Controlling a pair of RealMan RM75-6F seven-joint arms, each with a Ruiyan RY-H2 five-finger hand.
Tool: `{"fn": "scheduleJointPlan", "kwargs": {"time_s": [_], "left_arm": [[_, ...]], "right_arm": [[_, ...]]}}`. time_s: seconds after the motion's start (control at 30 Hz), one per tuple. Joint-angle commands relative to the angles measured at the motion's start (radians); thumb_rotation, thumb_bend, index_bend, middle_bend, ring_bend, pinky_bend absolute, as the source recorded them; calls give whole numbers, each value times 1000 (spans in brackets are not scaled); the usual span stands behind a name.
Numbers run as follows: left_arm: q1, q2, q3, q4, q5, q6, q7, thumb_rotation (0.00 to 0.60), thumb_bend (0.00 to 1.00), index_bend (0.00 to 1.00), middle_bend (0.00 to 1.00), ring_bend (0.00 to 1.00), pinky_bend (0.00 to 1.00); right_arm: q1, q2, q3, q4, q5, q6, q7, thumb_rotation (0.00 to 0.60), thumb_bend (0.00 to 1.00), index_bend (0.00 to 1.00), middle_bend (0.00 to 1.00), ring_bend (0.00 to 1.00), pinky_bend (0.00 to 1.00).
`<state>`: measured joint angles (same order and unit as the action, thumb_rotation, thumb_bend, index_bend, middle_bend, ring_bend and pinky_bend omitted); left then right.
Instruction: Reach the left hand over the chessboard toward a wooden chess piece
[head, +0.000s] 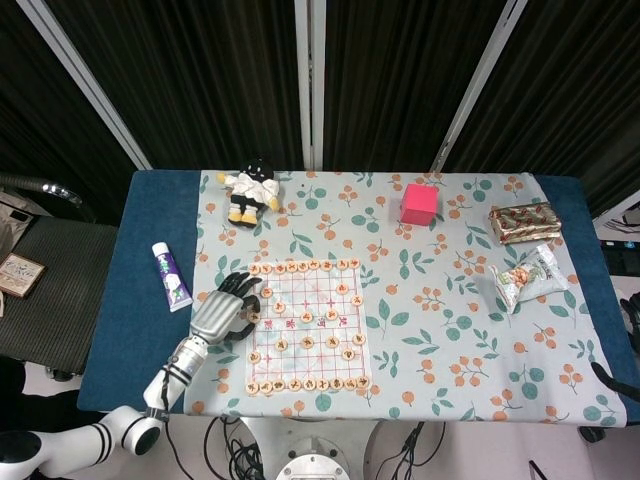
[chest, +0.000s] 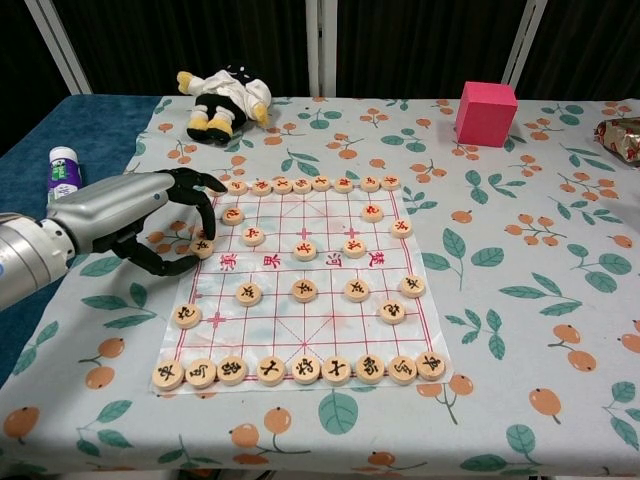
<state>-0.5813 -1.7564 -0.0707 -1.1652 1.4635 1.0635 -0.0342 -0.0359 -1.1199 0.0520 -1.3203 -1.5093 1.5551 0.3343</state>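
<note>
A paper chessboard (head: 300, 365) (chest: 330, 322) with several round wooden pieces lies on the flowered cloth. My left hand (head: 222, 312) (chest: 150, 215) reaches over the board's left edge, its dark fingers curled down. Between a fingertip and the thumb it pinches one wooden chess piece (chest: 203, 246) (head: 254, 317) resting low on the board's left column. Another piece (chest: 186, 316) lies just nearer along that column. Only dark fingers of my right hand (head: 608, 379) show at the right edge of the head view, off the table's corner.
A plush toy (head: 250, 190) (chest: 225, 100) lies beyond the board. A pink cube (head: 419, 203) (chest: 486, 113) stands at the back right. A white tube (head: 171, 276) (chest: 63, 170) lies left of my hand. Two snack packs (head: 524, 222) (head: 528, 278) sit far right.
</note>
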Motion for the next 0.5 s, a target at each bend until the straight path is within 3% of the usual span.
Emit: {"fn": "scheduleJointPlan", "kwargs": {"time_s": [0.03, 0.3, 0.4, 0.5], "left_arm": [[1, 2, 4, -3, 4, 5, -3, 600, 331, 420, 91, 0, 70], [12, 37, 13, -62, 21, 36, -8, 600, 330, 391, 89, 0, 70], [37, 81, 14, -135, 43, 104, 15, 600, 325, 325, 88, 0, 69], [108, 157, 19, -247, 65, 242, 70, 600, 312, 260, 88, 0, 70]], "right_arm": [[-1, 0, 0, 0, 0, 1, 0, 600, 109, 0, 0, 0, 0], [-1, 3, 3, -3, 0, 5, 0, 600, 110, 0, 0, 0, 0], [-1, 5, 4, -6, 0, 8, 2, 600, 110, 0, 0, 0, 0], [-3, 6, 4, -8, -3, 12, 6, 600, 110, 0, 0, 0, 0]]}}
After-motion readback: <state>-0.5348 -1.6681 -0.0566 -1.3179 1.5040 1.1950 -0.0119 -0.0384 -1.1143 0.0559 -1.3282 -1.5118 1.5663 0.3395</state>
